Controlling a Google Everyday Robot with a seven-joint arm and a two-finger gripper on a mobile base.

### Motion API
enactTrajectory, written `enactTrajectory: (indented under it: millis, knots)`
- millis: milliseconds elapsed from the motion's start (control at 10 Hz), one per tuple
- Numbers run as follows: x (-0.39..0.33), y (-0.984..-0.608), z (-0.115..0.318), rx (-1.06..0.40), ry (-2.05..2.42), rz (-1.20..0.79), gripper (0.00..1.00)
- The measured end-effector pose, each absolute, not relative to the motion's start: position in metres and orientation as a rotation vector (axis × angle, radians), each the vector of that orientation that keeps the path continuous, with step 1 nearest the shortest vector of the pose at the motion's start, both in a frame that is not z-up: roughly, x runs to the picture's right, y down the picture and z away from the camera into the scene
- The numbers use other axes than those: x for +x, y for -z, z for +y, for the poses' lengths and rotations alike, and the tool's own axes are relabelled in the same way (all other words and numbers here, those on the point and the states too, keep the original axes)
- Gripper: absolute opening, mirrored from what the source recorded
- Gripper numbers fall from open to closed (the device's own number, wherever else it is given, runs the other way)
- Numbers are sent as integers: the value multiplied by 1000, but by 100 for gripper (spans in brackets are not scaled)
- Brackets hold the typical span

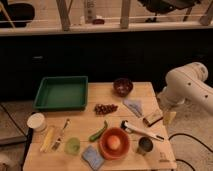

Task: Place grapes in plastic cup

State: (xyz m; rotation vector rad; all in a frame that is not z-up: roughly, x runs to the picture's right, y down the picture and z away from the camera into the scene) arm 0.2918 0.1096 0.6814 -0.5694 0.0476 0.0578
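**Pick not started: grapes lie ungrasped**

The grapes lie mid-worktop, just right of the tray. The cup stands near the front edge, well apart from them. The hand hangs by the worktop's right edge; apart or together cannot be told. The next move calls for a reach left to above the grapes, then a descent.

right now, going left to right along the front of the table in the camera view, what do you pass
white round container → fork → plastic cup → blue sponge → orange bowl → metal cup → gripper, by the right edge of the table
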Motion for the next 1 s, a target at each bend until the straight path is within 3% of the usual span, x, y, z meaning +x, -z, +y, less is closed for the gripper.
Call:
enactTrajectory:
  millis: [1000]
  knots:
    - [226, -716, 96, -519, 27, 22, 80]
